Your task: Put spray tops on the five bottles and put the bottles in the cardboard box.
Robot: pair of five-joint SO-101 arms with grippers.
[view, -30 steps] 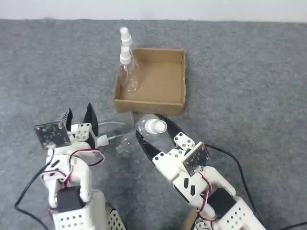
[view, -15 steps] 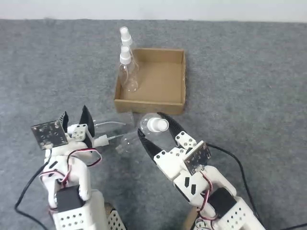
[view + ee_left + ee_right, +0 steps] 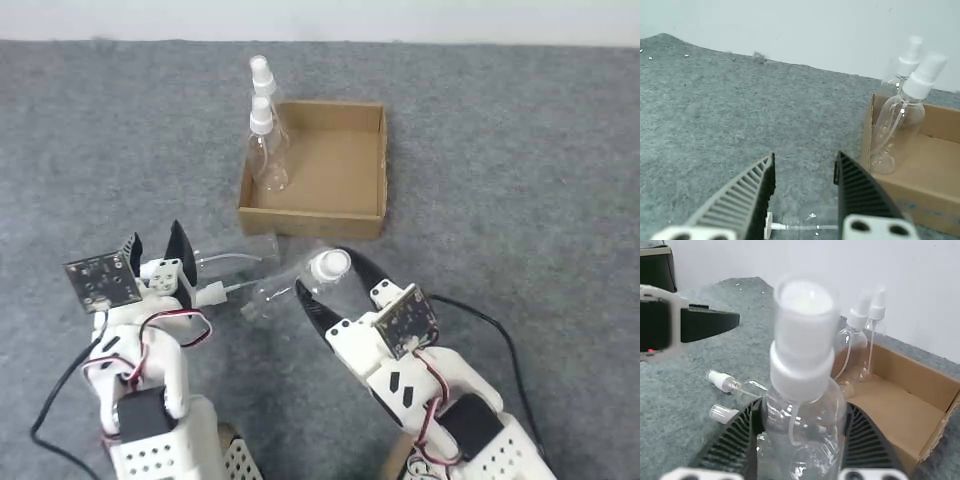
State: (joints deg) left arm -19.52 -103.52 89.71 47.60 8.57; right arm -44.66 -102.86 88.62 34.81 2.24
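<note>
The right tool (image 3: 322,273) is gripping a bottle (image 3: 801,365) by its clear body, its jaws pressing snugly against both sides. A white spray top is already sitting on the bottle's neck. The tool is holding the bottle roughly upright, just short of the near wall of the cardboard box (image 3: 310,218). So the box is lying ahead of this tool. I reckon the coming move is turning on that near wall: the bottle's base will need lifting over it before going down inside. Two capped bottles (image 3: 268,150) are standing along the box's left side, with the rest of its floor bare. The left tool (image 3: 157,235) is hanging farther from the box, off its near left corner, jaws about half open and holding nothing. Below it, two clear bottles with spray tops on are lying on the bench (image 3: 520,180). The right arm is plainly the nearer one to the box.
</note>
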